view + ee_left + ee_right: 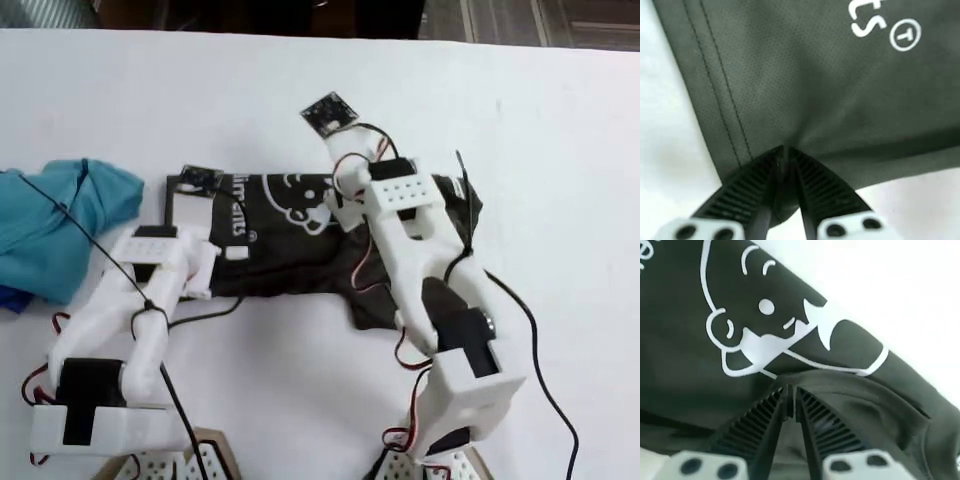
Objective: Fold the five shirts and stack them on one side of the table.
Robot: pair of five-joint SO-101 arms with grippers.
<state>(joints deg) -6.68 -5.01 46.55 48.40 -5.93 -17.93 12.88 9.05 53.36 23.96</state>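
At mid-table, left pincer (785, 151) and right pincer (790, 391) — both closed — are over the black shirt (283, 262), but only the left one pinches it.

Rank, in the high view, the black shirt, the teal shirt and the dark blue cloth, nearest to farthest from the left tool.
1. black shirt: mid-table, pinched in the left tool.
2. teal shirt: on the table's left side, apart from the tool.
3. dark blue cloth: at the far left edge.
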